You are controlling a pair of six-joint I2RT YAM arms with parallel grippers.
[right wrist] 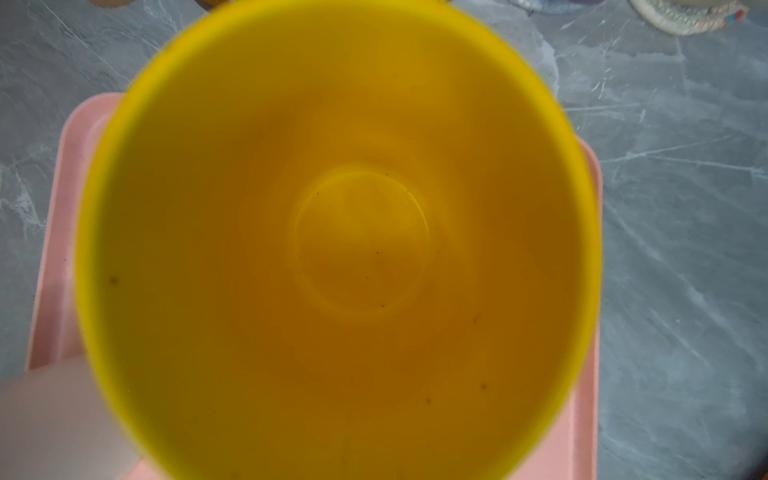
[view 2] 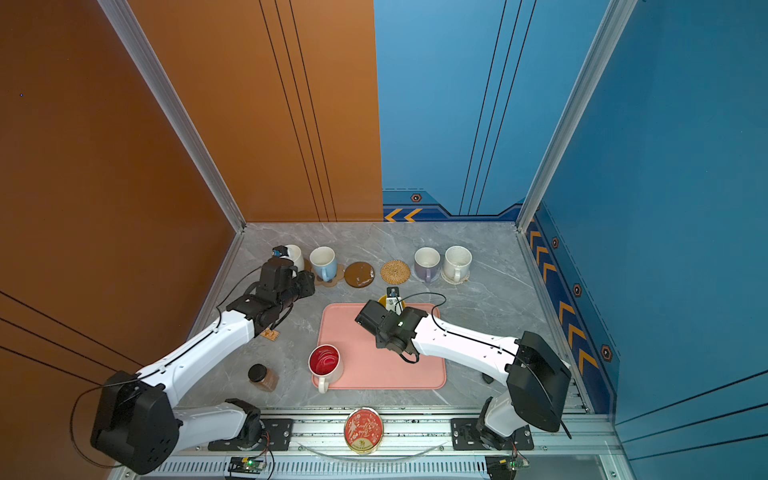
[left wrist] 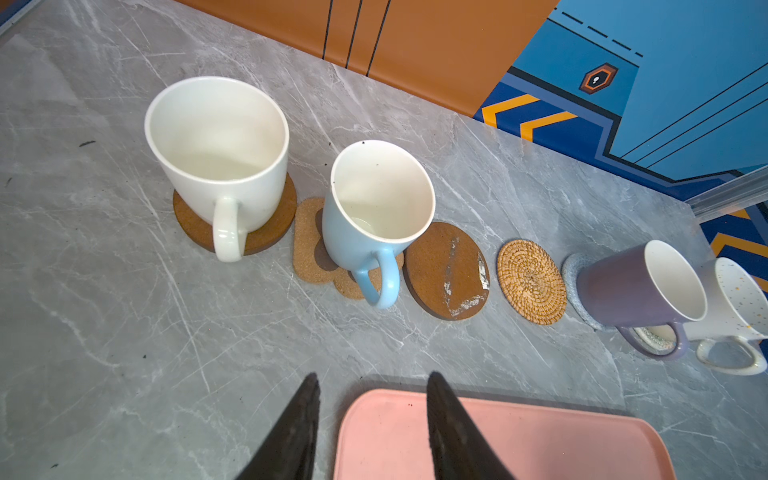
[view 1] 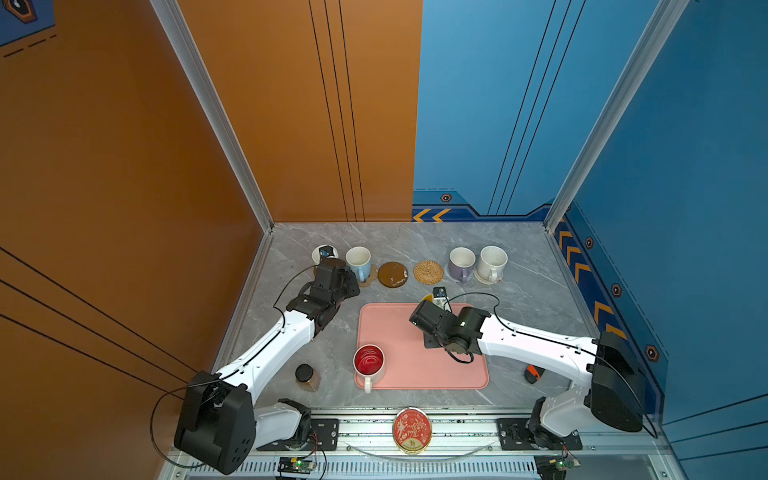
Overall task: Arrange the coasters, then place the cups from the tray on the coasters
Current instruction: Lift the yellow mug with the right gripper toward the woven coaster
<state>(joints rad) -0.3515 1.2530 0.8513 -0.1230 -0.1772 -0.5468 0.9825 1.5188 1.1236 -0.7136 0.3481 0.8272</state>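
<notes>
Closest to me sat the round tin (view 1: pixel 411 430) on the rail. A bit farther, the little jar (view 1: pixel 306 376) stood on the table beside the tray (view 1: pixel 436 365). The red mug (view 1: pixel 368 359) stood on the tray's near corner, with its handle sticking out over the rim. I thought it could tip if an arm swung low past it.

At the tray's far edge my right pincer (view 1: pixel 439 295) had the yellow mug (right wrist: pixel 332 232) in a narrow grip (I could not tell if it held the rim or the handle, as the mug filled the whole wrist view). My worry was that a thin grip on a smooth mug could slip. Then the mug would drop on the tray edge and roll.

My left pincer (left wrist: pixel 372 376) was partly apart and held nothing, over the table by the tray's far corner.

At the back, four mugs sat on mats in a row: the white mug (left wrist: pixel 218 137), the blue mug (left wrist: pixel 353 237), the purple mug (left wrist: pixel 623 286) and the speckled mug (left wrist: pixel 735 299). Two mats lay bare between them, the brown mat (left wrist: pixel 440 266) and the woven mat (left wrist: pixel 532 282). The gaps looked tight. I guessed the yellow mug could bump the blue or purple mug on the way down, or land half off its mat and wobble. The left arm was close to the white mug too, so a careless move could knock it.
</notes>
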